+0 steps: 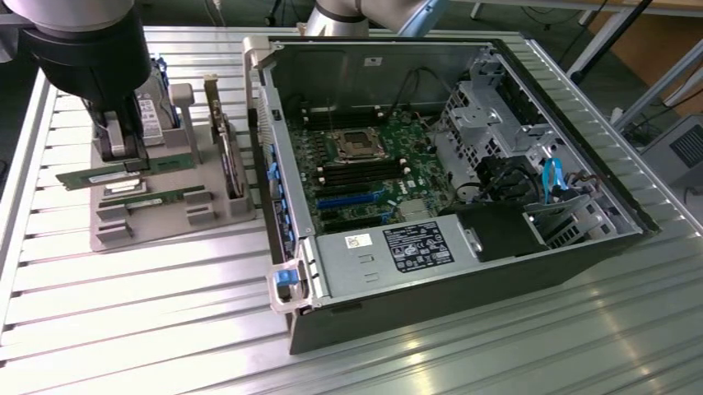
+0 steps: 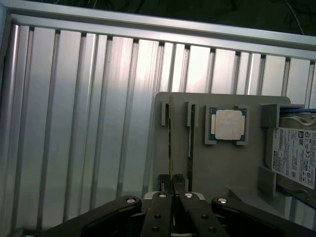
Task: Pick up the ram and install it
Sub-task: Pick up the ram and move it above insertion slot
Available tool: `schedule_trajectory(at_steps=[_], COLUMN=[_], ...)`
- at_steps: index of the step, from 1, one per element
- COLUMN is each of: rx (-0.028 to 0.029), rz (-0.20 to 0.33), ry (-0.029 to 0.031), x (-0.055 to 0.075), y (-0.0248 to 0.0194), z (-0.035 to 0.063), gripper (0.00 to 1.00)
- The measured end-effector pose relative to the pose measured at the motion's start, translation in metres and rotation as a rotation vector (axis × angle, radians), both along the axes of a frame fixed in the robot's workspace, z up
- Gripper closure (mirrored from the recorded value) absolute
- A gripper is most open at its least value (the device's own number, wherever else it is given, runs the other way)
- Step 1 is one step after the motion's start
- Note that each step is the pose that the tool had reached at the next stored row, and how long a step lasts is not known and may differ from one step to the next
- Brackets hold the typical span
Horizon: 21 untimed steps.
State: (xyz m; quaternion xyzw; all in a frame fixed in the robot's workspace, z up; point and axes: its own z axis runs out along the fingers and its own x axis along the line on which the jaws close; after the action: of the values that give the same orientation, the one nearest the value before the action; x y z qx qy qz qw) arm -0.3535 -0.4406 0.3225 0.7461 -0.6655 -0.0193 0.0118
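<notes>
The gripper [image 2: 171, 180] is seen clamped on the ram [image 2: 170, 136]; the stick is pinched edge-on between the jaws, its long axis running straight ahead of them, over the grey holder [image 2: 222, 165].

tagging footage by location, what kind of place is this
Most likely a robotics lab bench for computer assembly: a robot arm over a ribbed metal table, an open computer case, and a grey holder with a ram stick, processor and hard drive.
</notes>
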Motion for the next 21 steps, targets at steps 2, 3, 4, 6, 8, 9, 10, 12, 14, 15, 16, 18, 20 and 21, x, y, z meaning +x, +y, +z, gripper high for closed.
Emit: schedule_trajectory(at_steps=[2, 3, 4, 6, 8, 9, 10, 12, 14, 15, 16, 18, 20, 21], rx=[-0.0001, -0.0001, -0.0002, -0.0002, -0.0002, -0.0002, -0.0002, -0.0002, -0.0003, -0.0005, -0.0006, -0.0007, -0.0009, -0.0009], rz=[0.000, 0.000, 0.000, 0.000, 0.000, 0.000, 0.000, 0.000, 0.000, 0.000, 0.000, 0.000, 0.000, 0.000], ry=[0.0000, -0.0001, 0.0000, 0.0000, 0.0000, -0.0001, 0.0000, -0.0001, -0.0001, 0.0000, -0.0001, -0.0001, -0.0001, -0.0001], x=[0.000, 0.000, 0.000, 0.000, 0.000, 0.000, 0.000, 0.000, 0.000, 0.000, 0.000, 0.000, 0.000, 0.000], y=[0.0000, 0.0000, 0.0000, 0.0000, 0.0000, 0.0000, 0.0000, 0.0000, 0.0000, 0.0000, 0.0000, 0.0000, 0.0000, 0.0000], z=[0.0015, 0.0025, 0.0036, 0.0082, 0.0111, 0.0123, 0.0142, 0.0174, 0.0200, 0.0211, 0.0220, 0.0233, 0.0244, 0.0250], gripper=[0.88, 0.88, 0.88, 0.88, 0.88, 0.88, 0.88, 0.88, 0.88, 0.88, 0.88, 0.88, 0.88, 0.88])
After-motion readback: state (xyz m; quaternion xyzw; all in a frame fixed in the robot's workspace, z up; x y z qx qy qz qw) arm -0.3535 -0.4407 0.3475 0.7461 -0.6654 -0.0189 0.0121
